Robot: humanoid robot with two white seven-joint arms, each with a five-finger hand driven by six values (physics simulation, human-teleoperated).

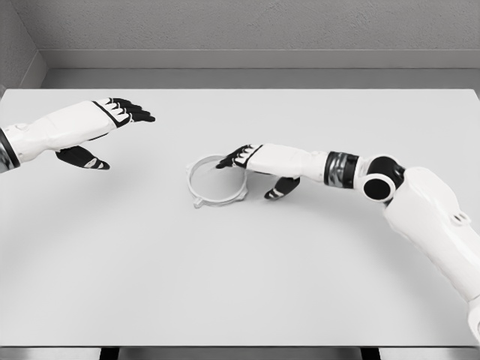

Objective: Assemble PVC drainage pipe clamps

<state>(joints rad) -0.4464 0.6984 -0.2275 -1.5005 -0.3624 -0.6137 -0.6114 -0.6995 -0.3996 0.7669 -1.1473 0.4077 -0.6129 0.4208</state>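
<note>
A white ring-shaped pipe clamp lies flat near the middle of the white table, with small tabs on its rim. My right hand reaches in from the right and hovers over the ring's right edge. Its fingers stretch out over the rim and the thumb hangs down beside it. Nothing is held in that hand. My left hand floats above the table at the upper left, far from the ring, fingers extended and empty.
A grey wall runs behind the table's far edge. The table's front edge lies near the bottom of the picture. No other objects show on the tabletop.
</note>
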